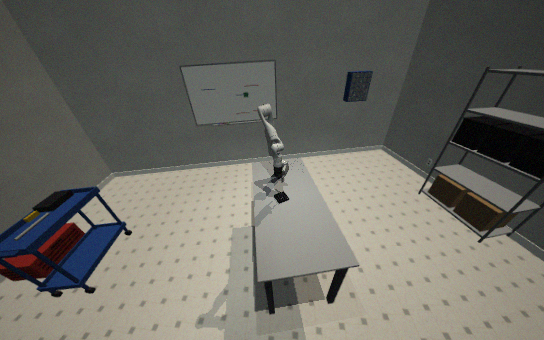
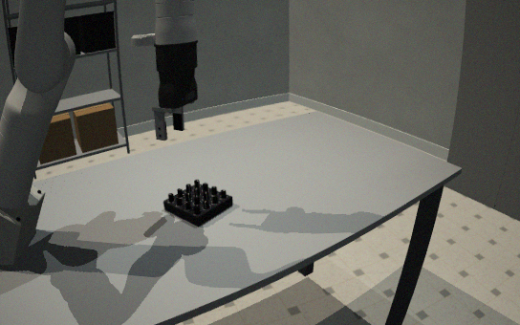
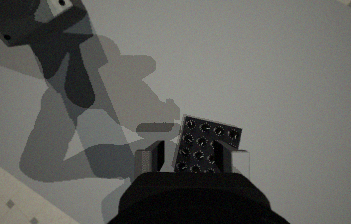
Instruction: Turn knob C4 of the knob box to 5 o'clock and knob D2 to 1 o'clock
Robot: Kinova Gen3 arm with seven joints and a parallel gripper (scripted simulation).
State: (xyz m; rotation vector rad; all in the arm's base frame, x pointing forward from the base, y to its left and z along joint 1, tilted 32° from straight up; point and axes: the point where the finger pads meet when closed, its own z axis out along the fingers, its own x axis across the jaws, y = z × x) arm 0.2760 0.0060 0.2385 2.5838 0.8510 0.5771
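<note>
The black knob box [image 1: 281, 197] [image 2: 201, 203] [image 3: 207, 145] stands on its feet on the grey table [image 1: 305, 235] [image 2: 306, 162] [image 3: 286, 75]. It carries several rows of small black knobs with white lines. The names and the marks are too small to read. My gripper [image 2: 169, 126] [image 3: 189, 151] is open and empty. It hangs well above the box and points down. In the wrist view the box shows between and beyond the two fingers, its near part hidden by the gripper body. In the top view the gripper [image 1: 276, 176] is tiny.
The arm's base [image 2: 0, 225] stands on the table left of the box. A metal shelf [image 1: 515, 150] with boxes stands at one wall, a blue cart [image 1: 50, 235] at another, and a whiteboard [image 1: 229, 92] hangs behind the arm.
</note>
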